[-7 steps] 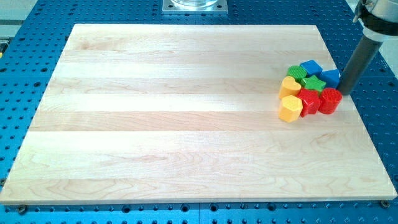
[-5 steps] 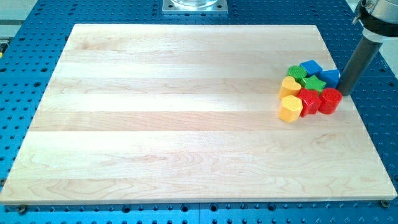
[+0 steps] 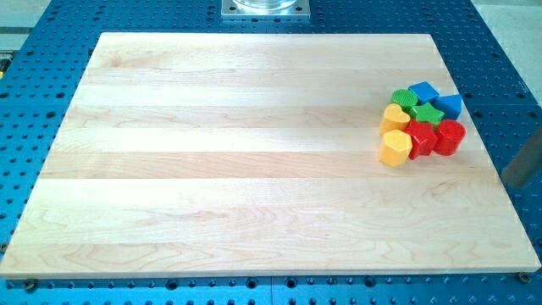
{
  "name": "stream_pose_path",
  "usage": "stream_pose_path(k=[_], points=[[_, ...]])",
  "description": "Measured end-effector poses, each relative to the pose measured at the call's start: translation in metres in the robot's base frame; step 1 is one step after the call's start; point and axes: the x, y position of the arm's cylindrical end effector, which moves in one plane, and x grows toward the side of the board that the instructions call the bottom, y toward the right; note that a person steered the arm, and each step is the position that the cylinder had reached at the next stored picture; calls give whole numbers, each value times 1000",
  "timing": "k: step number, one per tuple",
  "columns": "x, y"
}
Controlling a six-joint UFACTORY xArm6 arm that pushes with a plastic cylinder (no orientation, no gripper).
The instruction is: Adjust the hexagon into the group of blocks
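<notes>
The yellow hexagon (image 3: 395,147) sits at the lower left corner of a tight cluster near the board's right edge, touching a red block (image 3: 420,135). The cluster also holds a yellow heart (image 3: 394,117), a green star (image 3: 428,113), a round green block (image 3: 405,98), two blue blocks (image 3: 423,91) (image 3: 450,105) and a red cylinder (image 3: 450,136). My tip (image 3: 513,181) appears blurred at the view's right edge, below and to the right of the cluster. It lies just beyond the board's right edge and touches no block.
The wooden board (image 3: 254,169) lies on a blue perforated table (image 3: 508,68). A metal base plate (image 3: 266,8) sits at the view's top centre.
The rod has left its spot beside the right blue block and the red cylinder. It has swung down and right, off the board's edge. The blocks have not moved.
</notes>
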Motion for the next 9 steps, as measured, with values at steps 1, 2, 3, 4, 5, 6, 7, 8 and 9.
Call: stream_pose_path(k=[1, 2, 3, 4, 5, 6, 7, 8, 9], points=[[32, -63], [26, -120], [-3, -160], [-41, -158], [-45, -158], [-55, -149], [-57, -144], [-57, -144], [-14, -155]])
